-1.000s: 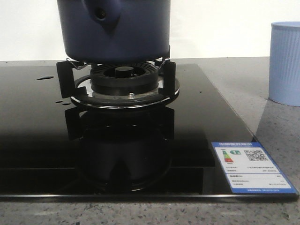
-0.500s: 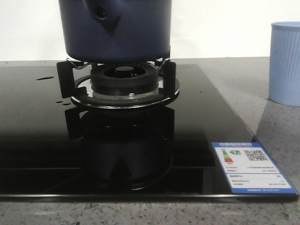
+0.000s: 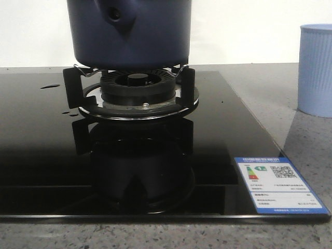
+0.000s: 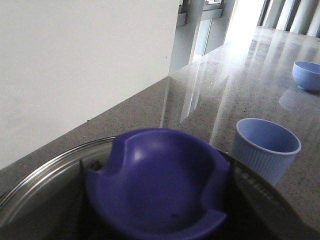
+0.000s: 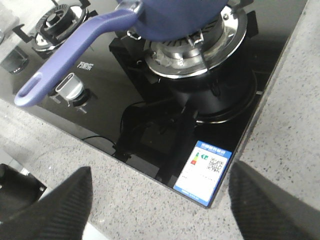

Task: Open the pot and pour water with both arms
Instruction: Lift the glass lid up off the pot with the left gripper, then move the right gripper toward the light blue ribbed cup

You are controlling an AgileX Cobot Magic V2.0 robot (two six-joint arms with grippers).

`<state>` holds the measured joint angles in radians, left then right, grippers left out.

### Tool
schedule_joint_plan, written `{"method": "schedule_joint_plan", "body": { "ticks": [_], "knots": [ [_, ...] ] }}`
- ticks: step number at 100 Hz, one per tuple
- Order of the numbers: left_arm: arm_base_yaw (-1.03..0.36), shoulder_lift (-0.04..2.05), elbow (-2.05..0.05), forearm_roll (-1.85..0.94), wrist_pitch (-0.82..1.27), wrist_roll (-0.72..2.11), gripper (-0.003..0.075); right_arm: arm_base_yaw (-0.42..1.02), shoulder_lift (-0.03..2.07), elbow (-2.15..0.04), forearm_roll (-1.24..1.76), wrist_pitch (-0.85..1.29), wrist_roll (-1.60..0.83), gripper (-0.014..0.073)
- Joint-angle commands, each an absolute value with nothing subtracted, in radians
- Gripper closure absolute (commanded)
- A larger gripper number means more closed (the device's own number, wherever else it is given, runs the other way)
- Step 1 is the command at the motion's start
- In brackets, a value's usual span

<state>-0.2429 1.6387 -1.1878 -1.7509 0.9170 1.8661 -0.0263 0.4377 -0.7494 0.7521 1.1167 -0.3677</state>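
The dark navy pot (image 3: 128, 33) stands on the burner grate (image 3: 136, 88), its top cut off by the front view. Its long handle (image 5: 75, 50) sticks out over the hob toward the knobs. My left gripper (image 4: 160, 200) is shut on the navy knob (image 4: 160, 185) of a glass lid (image 4: 45, 172) with a steel rim. Whether the lid rests on the pot cannot be told. My right gripper (image 5: 160, 210) hangs open over the counter's front edge, short of the hob, with nothing between its fingers (image 5: 60, 205). No water shows inside the pot.
A pale blue ribbed cup (image 3: 315, 70) stands on the counter right of the black glass hob (image 3: 36, 150). A blue-and-white label (image 3: 280, 185) sits on the hob's front right corner. A second burner (image 5: 60, 20) and a blue bowl (image 4: 307, 75) lie farther off.
In the front view the pot has shifted slightly to the right on the grate. The cup and hob have not moved.
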Motion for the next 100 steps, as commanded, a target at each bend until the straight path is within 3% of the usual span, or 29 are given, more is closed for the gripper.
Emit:
{"method": "schedule_joint_plan", "body": {
  "ticks": [1, 44, 74, 100],
  "knots": [
    [-0.241, 1.594, -1.216, -1.84, 0.962, 1.854, 0.0446, -0.026, 0.458, -0.78, 0.803, 1.054, -0.386, 0.0087],
    [-0.094, 1.356, -1.216, -1.793, 0.921, 1.797, 0.0446, -0.026, 0.458, -0.78, 0.806, 0.967, -0.386, 0.0087],
    [0.016, 1.165, -1.201, -1.591, 0.872, 1.534, 0.0446, -0.026, 0.458, -0.778, 0.553, 0.642, -0.386, 0.0087],
    [0.033, 1.013, -1.192, -1.476, 0.814, 1.408, 0.0446, -0.026, 0.458, -0.677, 0.355, 0.439, -0.386, 0.0087]
  ]
}}
